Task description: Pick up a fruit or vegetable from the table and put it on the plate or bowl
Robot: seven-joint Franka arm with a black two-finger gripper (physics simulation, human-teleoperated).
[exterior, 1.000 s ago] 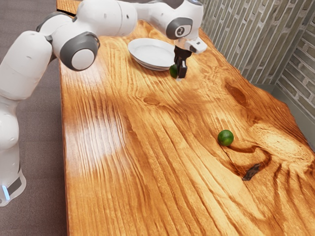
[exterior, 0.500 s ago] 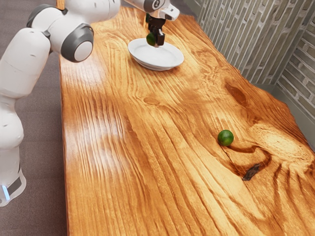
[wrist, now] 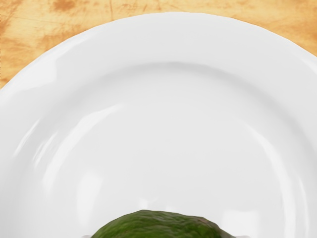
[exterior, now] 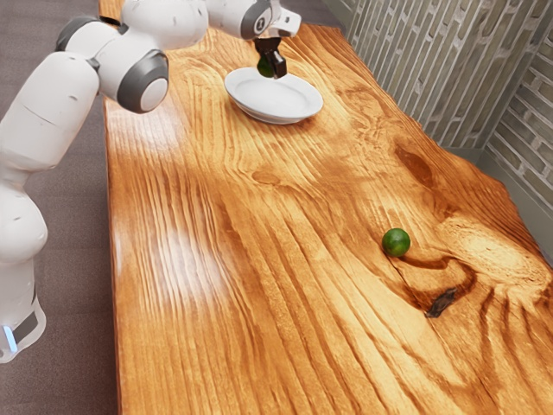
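Upper left of exterior frame: arm (exterior: 69,95) comes in w/ elbow high and reaches across to top centre. There the fingers (exterior: 278,66) are clenched on the green fruit (exterior: 263,67), one each side, holding it in the air above the white plate (exterior: 294,104), not touching it.

Vs 1 sec ago: hand + fruit were lower, at the plate's right-hand rim, partly over bare bench (exterior: 259,259). Half a sec ago they had swung up and left to above the plate. Since then hardly any shift: hand is approx in the same spot, only the arm links have resettled. So the carry looks done; what's left, I'd say, is lower a bit + let go.

Wrist view agrees: fruit at bottom-edge centre, plate spread wide beneath it, bench at the top corners, so the drop spot is well inside the rim. Risk: a rounded fruit may roll if released from height, and the shallow rim won't stop much.

Further right, lower mid-right of exterior frame: a 2nd green fruit (exterior: 397,242) lies on the bench, unmoved throughout, well apart from the plate. Far right: brick wall (exterior: 484,69).
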